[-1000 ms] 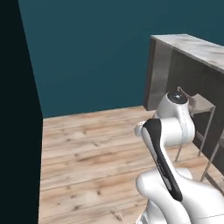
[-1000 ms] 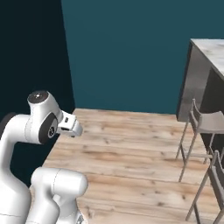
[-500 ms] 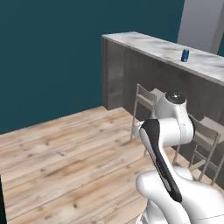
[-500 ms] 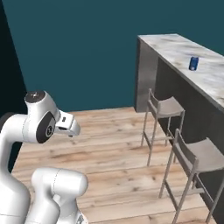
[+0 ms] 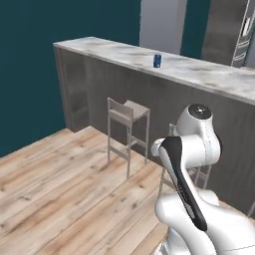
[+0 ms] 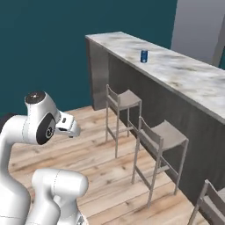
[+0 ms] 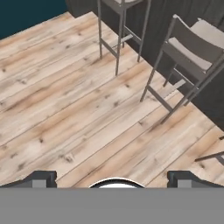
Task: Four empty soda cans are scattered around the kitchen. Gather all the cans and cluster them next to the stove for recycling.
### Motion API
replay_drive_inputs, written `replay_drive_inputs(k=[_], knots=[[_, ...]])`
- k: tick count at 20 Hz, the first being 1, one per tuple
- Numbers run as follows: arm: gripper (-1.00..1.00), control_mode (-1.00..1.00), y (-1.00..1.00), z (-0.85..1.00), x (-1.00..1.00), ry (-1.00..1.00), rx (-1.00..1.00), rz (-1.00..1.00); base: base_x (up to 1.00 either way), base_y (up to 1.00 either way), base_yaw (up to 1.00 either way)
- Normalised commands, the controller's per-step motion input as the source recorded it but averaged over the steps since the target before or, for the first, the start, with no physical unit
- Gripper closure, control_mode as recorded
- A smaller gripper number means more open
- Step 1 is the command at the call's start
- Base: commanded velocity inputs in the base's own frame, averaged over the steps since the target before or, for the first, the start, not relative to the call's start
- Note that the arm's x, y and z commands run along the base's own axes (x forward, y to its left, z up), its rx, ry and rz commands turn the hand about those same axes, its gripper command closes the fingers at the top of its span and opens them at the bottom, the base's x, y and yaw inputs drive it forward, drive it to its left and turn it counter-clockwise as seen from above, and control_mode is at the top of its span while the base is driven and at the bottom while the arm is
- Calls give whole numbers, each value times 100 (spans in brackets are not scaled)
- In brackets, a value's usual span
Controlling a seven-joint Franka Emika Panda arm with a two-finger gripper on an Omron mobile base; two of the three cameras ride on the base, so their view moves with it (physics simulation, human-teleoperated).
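Observation:
A blue soda can with a white band stands upright on the long marble bar counter, far from the arm. My gripper is open; its two dark fingertips stand wide apart with nothing between them. It points down at the wooden floor, well short of the counter and below its top. The arm is folded close over the base. The stove is out of view.
Grey bar stools stand in a row along the counter's dark front. Bare wooden floor lies between me and them. A teal wall closes the left side.
The whole picture has swept sideways, so the base has turned: the bar counter, stools and blue can have come into fuller, nearer view. The arm keeps its folded pose, jaws still wide.

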Motion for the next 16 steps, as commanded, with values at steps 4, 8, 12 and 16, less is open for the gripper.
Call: replay_drive_inputs(k=[4, 8, 12, 16], knots=[[-100, 100, 0, 0, 0, 0, 0, 0, 0, 6, -50], [-100, 100, 0, 0, 0, 0, 0, 0, 0, 5, -50], [-100, 100, 0, 0, 0, 0, 0, 0, 7, 17, -47], [-100, 100, 0, 0, 0, 0, 0, 0, 18, 34, -39]])
